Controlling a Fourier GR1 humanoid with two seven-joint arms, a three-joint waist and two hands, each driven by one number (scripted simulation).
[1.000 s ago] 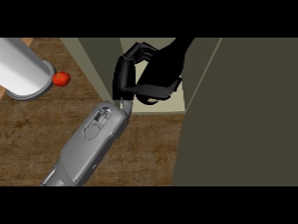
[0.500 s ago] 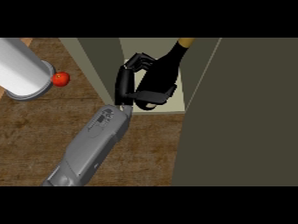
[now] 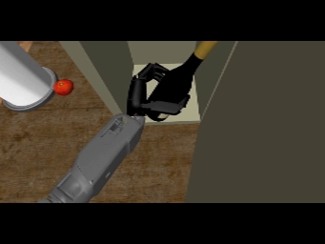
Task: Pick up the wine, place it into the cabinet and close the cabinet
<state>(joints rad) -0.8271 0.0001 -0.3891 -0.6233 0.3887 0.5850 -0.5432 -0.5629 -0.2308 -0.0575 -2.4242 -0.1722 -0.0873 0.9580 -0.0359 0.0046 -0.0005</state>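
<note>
Head view: looks steeply down at a wooden counter (image 3: 45, 143) with an open cabinet (image 3: 108, 71) at the far middle.
Hand in view: one black hand (image 3: 142, 93) on a grey forearm (image 3: 101, 157), which rises from the near left edge toward the cabinet opening; which of the robot's arms it is cannot be told.
Hand state: fingers and thumb are curled round the wine bottle (image 3: 175, 83), holding its dark body from the left.
Wine: tilted, its golden neck pointing far and right, its base near the pale cabinet floor (image 3: 186, 119); the bottle lies inside the opening, between the two side walls.
Cabinet door: a broad dark panel (image 3: 277, 124) fills the right side, standing open.
Left side: a white cylinder (image 3: 10, 71) on a grey round base; a small red fruit (image 3: 64, 86) sits just beside that base on the counter.
</note>
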